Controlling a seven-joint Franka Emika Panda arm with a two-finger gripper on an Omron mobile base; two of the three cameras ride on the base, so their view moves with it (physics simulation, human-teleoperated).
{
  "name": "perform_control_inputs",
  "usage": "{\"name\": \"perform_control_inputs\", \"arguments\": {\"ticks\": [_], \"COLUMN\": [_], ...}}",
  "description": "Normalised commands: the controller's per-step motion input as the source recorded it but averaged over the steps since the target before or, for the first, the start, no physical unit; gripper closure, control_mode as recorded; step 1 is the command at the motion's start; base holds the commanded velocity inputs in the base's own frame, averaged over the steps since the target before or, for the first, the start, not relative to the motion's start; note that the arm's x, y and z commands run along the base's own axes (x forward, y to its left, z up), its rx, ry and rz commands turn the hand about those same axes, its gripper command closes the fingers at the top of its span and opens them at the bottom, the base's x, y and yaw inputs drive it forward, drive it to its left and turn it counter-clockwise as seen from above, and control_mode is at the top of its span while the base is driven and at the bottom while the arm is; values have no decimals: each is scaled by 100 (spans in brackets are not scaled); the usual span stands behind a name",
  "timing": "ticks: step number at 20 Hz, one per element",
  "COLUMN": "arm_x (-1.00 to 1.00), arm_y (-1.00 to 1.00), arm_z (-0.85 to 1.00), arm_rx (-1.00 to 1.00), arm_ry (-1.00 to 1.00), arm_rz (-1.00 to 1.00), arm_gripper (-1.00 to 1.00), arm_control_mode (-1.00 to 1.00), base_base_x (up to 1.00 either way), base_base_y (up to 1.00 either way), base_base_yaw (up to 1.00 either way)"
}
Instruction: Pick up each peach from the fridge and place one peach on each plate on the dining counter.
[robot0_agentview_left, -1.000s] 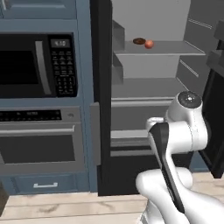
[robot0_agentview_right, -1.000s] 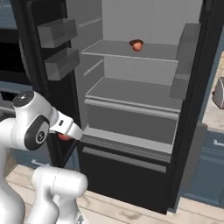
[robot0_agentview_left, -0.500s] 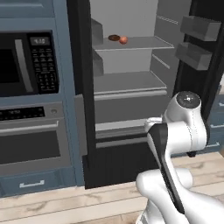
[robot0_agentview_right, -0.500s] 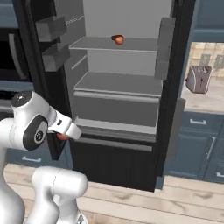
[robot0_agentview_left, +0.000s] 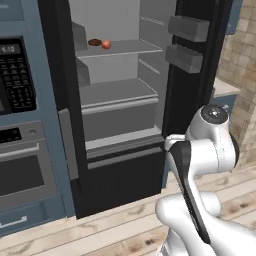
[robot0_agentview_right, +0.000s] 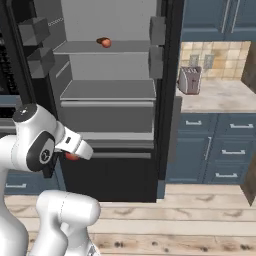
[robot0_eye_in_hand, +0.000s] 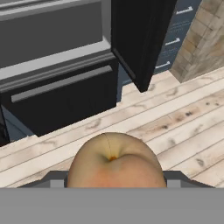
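While clasping peach (robot0_eye_in_hand: 116, 161), claw (robot0_eye_in_hand: 116, 183) above floorboards (robot0_eye_in_hand: 183, 118).

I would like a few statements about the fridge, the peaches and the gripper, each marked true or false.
1. One peach lies on the upper shelf of the fridge. True.
2. The gripper is open and holds nothing. False: in the hand view a second peach sits between its fingers.
3. The fridge doors are closed. False: they stand open, and the shelves and door bins show.
4. A toaster stands on the counter to the right of the fridge. True.
5. A darker food item lies beside the peach on the shelf. True.
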Motion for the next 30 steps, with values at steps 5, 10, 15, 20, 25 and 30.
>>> {"name": "perform_control_inputs", "arguments": {"ticks": [5,10,15,20,25,30], "arm_x": [0,0,0,0,0,0], "arm_y": [0,0,0,0,0,0], "arm_z": [0,0,0,0,0,0], "arm_rx": [0,0,0,0,0,0], "arm_ry": [0,0,0,0,0,0], "arm_rz": [0,0,0,0,0,0], "arm_gripper": [100,100,100,100,100,100], "arm_control_mode": [100,100,100,100,100,100], "base_base_x": [-57,-55,-52,-54,-52,-40], "base_base_y": [31,36,42,45,38,7], "base_base_yaw": [-32,-32,-31,-30,-29,-24]}}
